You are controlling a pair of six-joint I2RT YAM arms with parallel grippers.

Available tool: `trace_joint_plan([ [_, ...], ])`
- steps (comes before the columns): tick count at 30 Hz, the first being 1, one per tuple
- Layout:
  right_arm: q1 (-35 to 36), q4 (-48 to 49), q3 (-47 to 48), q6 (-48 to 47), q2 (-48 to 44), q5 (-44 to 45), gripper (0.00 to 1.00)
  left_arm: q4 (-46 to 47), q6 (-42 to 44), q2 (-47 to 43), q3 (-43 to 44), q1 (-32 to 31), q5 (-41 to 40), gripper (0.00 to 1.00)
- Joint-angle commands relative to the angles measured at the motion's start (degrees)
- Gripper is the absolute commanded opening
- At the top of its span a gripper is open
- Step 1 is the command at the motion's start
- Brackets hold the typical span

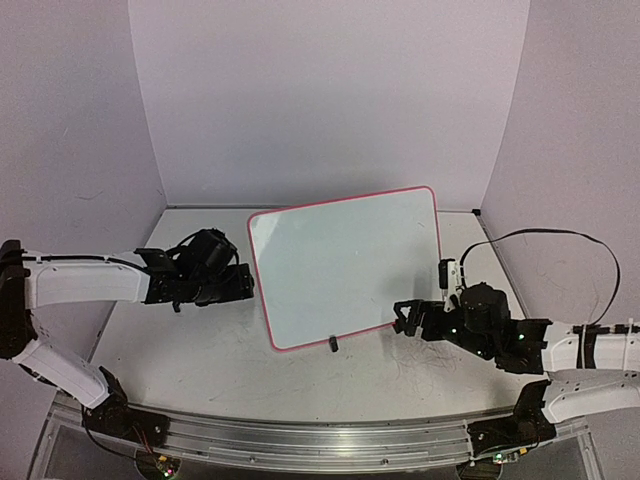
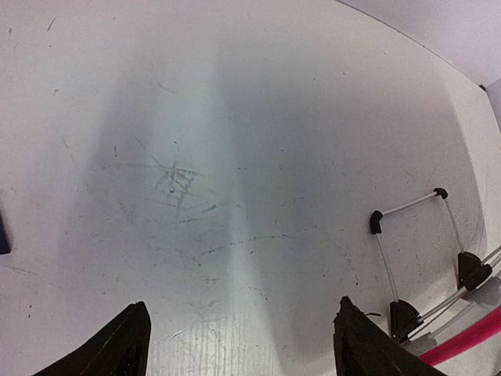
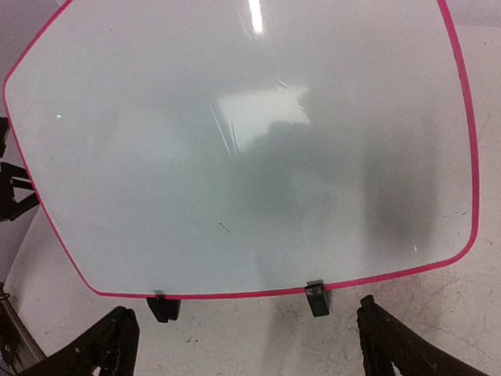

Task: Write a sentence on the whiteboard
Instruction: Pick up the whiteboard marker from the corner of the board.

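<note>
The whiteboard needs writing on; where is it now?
Top view: the whiteboard sits centred on the table, between the left gripper and the right gripper.

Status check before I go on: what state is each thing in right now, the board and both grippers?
whiteboard: propped at a tilt on the table, blank, no writing visible.
left gripper: open, holding nothing, over the bare tabletop.
right gripper: open, holding nothing, facing the whiteboard's lower edge.

surface: scuffed white tabletop (image 1: 200, 350) | on it: whiteboard (image 1: 345, 265) on clip feet (image 1: 332, 345)
</note>
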Motion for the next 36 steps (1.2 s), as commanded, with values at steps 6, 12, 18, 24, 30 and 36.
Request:
trace_joint_plan([
  [6, 0.3, -5.8, 2.9, 2.8, 0.3, 2.7, 0.98, -6.9, -4.6, -6.4, -3.4, -0.1, -0.7, 0.82],
  [12, 0.3, -5.7, 3.3, 2.8, -0.3, 2.4, 0.98, -6.8, -3.8, 4.5, 6.4, -7.3, -4.0, 0.82],
  [18, 0.3, -6.7, 3.8, 3.2, -2.0, 2.5, 0.97, -6.6, -2.4, 11.2, 11.0, -8.1, -6.2, 0.84],
  [24, 0.3, -6.9, 3.3, 3.2, -2.6, 2.5, 0.97, -6.9, -3.6, 5.3, 4.0, -7.4, -7.8, 0.86],
  [30, 0.3, -6.0, 4.7, 0.2, 4.1, -3.6, 0.95, -8.5, -4.8, -2.2, -2.4, -4.0, -5.8, 0.9],
  [36, 0.9, -4.9, 5.4, -1.1, 7.9, -6.5, 0.93, -8.5, 2.1, -9.4, -5.6, 8.4, 2.0, 0.98],
])
